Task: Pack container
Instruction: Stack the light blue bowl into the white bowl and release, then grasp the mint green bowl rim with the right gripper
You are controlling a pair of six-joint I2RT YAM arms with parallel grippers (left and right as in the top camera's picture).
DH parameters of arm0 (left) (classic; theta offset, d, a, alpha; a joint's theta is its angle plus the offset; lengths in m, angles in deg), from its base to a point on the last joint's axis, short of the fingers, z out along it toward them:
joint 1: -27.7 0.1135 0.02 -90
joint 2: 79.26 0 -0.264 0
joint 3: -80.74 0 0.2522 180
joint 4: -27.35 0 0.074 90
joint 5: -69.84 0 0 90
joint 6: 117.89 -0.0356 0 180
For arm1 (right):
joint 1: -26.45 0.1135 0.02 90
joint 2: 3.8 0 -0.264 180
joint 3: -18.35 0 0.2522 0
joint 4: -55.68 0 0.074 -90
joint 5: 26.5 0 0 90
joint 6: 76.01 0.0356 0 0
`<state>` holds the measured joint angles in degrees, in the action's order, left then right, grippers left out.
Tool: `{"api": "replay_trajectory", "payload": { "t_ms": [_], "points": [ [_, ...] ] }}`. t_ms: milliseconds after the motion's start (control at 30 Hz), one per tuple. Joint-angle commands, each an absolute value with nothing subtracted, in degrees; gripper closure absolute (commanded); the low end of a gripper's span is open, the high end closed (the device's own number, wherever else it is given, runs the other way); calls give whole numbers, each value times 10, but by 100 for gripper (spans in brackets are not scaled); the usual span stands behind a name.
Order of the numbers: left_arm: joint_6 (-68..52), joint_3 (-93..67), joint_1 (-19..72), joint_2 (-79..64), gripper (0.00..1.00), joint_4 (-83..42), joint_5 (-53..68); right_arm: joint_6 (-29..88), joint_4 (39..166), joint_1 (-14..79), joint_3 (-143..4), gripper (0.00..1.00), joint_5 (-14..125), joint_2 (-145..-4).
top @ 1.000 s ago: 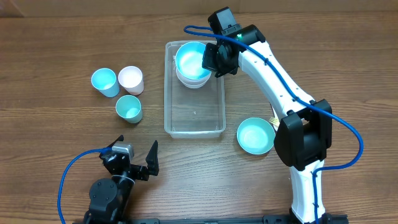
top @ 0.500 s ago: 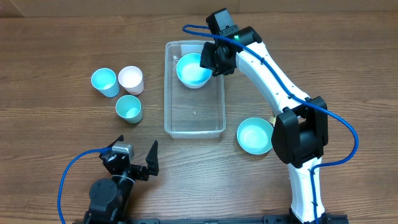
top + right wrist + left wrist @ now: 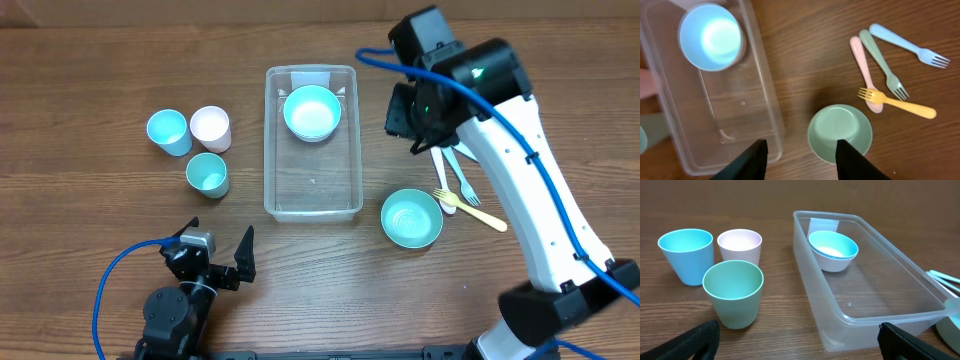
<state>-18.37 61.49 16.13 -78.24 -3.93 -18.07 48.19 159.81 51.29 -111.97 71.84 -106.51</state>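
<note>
The clear rectangular container (image 3: pixel 312 185) stands mid-table; it also shows in the left wrist view (image 3: pixel 880 311) and the right wrist view (image 3: pixel 715 115). At its far end a teal bowl (image 3: pixel 312 110) rests nested in a white bowl. My right gripper (image 3: pixel 403 118) is open and empty, raised to the right of the container; in its own view (image 3: pixel 800 157) it hangs between the container's corner and a teal bowl (image 3: pixel 840 132) on the table. My left gripper (image 3: pixel 799 342) is open and empty, low at the table's front left, near the container's near end.
Three cups stand left of the container: blue (image 3: pixel 168 131), pale pink (image 3: pixel 210 127), teal (image 3: pixel 207 174). The loose teal bowl (image 3: pixel 411 218) sits right of the container's near end. A pink spoon (image 3: pixel 865 70) and green, blue and yellow forks (image 3: pixel 897 102) lie beyond it.
My right gripper let go of the teal bowl, leaving it nested in the white bowl in the container, then rose and moved right, away from the container. The left arm has not moved.
</note>
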Motion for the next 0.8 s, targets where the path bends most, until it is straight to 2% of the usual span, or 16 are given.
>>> {"api": "replay_trajectory", "payload": {
  "t_ms": [0, 33, 167, 267, 367, 533, 767],
  "points": [
    [-176, 617, 164, -785, 0, -37, -182, 483, 1525, 515, -926, 49, 724, -940],
    [-176, 617, 164, -785, 0, -37, -182, 484, 1492, 515, -857, 46, 723, -897],
    [-176, 617, 164, -785, 0, -37, -182, 526, 1419, 514, -660, 45, 725, -793],
    [-176, 617, 164, -785, 0, -37, -182, 583, 1373, 514, -544, 45, 718, -789],
    [-176, 617, 164, -785, 0, -37, -182, 592, 1301, 500, -452, 42, 683, -790],
    [-176, 617, 164, -785, 0, -37, -182, 590, 1178, 458, -363, 39, 621, -803],
    [-176, 617, 164, -785, 0, -37, -182, 590, 1131, 447, -358, 38, 618, -859]
  ]
}}
